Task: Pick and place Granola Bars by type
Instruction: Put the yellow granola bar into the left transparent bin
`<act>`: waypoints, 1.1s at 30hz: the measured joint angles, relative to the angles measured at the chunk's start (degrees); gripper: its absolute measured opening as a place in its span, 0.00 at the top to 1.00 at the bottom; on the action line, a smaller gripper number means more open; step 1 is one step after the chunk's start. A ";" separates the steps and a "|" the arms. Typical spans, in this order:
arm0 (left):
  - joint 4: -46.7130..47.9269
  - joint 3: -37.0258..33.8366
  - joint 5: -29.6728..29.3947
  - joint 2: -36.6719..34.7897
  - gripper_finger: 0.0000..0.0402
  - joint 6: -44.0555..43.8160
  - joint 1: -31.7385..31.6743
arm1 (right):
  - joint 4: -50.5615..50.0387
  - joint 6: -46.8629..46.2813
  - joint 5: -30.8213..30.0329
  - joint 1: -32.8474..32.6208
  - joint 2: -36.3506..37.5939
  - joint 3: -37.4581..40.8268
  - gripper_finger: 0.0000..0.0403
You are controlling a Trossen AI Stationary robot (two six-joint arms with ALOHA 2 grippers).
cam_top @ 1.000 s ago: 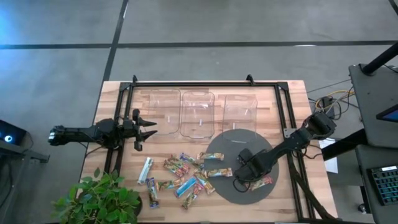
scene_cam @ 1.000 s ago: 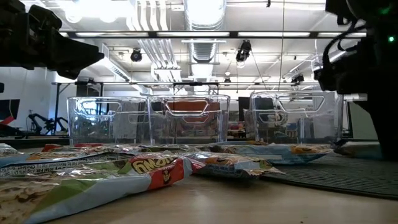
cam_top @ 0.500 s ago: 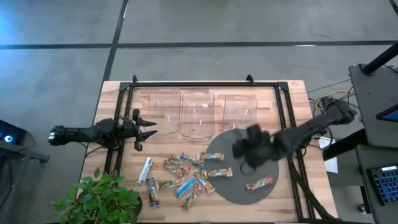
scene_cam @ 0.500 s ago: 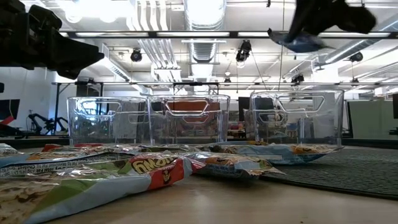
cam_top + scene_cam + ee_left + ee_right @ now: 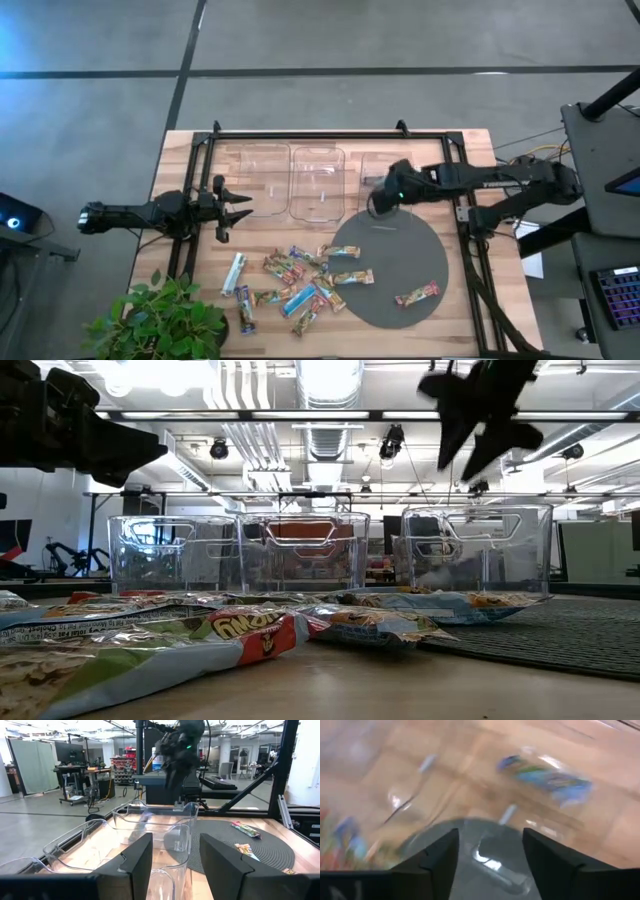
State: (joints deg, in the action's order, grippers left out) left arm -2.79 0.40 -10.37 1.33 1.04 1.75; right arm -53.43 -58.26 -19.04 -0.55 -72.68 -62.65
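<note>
Several granola bars [image 5: 298, 281] lie in a loose pile on the near middle of the table. Three more lie on the dark round mat: one [image 5: 417, 294] near its front, two [image 5: 352, 277] at its left edge. My right gripper [image 5: 377, 203] hangs open above the right clear bin [image 5: 388, 170], fingers spread and pointing down [image 5: 480, 435]. Under it, a blue-wrapped bar [image 5: 547, 777] shows blurred inside that bin, clear of the fingers. My left gripper [image 5: 243, 205] waits open above the table's left side, beside the left bin [image 5: 257, 178].
Three clear bins stand in a row along the far side; the middle one [image 5: 318, 183] is between the other two. A black frame rail [image 5: 330, 134] borders the table. A potted plant [image 5: 160, 320] sits at the near left corner. The round mat [image 5: 395, 290] fills the near right.
My right gripper rose from the round mat shut on a blue bar and swung toward the far edge, over the right bin. There it opened and let the bar go. The bar is now in that bin. The left arm kept still.
</note>
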 joint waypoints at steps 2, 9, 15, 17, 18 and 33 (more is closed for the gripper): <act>0.01 0.00 0.00 -0.01 0.63 0.00 -0.01 | -0.54 7.60 0.62 -4.98 0.62 -1.48 0.43; 0.00 0.00 0.00 0.01 0.63 0.00 0.00 | -9.01 14.93 4.27 -27.90 -0.26 -2.04 0.42; 0.01 -0.01 0.00 -0.01 0.63 0.00 0.00 | -8.90 5.18 4.24 -38.77 -3.94 -0.35 0.42; 0.00 0.01 0.00 0.01 0.63 0.00 0.01 | -8.90 1.12 4.13 -39.54 -5.33 -0.33 0.42; 0.00 -0.01 0.00 0.00 0.63 0.00 -0.01 | -8.91 -0.28 4.07 -39.64 -6.02 -0.33 0.42; -6.26 0.01 1.22 -0.01 0.63 -18.87 0.08 | -9.14 -8.07 9.64 -40.51 -10.72 -1.38 0.42</act>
State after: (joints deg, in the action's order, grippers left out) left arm -9.04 0.40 -9.16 1.32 -17.84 1.83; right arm -62.57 -66.32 -9.40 -41.06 -83.41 -64.03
